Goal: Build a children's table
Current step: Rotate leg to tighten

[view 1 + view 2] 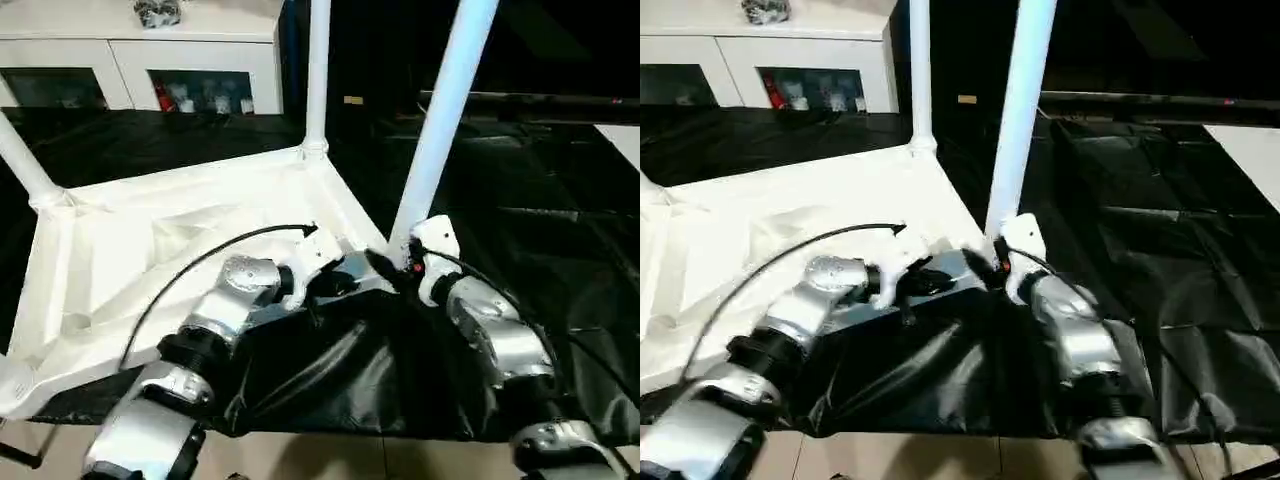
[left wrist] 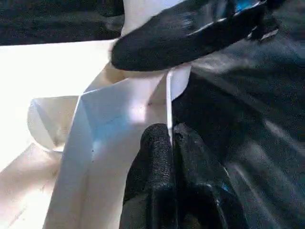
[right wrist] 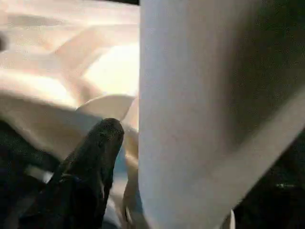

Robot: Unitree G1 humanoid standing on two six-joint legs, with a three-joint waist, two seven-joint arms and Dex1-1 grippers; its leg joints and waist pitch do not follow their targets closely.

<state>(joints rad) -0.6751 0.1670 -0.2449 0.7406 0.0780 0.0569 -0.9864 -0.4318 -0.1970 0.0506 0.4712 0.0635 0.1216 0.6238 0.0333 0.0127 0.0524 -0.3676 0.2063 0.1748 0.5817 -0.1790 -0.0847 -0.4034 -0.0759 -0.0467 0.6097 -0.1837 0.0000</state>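
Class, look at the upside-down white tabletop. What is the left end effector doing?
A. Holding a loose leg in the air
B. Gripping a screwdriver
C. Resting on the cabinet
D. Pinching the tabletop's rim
D: the left end effector is shut on the thin rim of the tabletop, beside the corner leg.

Left tool [image 2: 170, 143] pinched, right tool [image 1: 392, 262] spread.

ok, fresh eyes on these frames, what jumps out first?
The upside-down white table top lying on black sheeting, with white legs rising from its corners. Nearest, one leg leans at the near right corner, where both arms meet: the left gripper is pinched shut on the thin rim, and the right gripper is at that leg's base.
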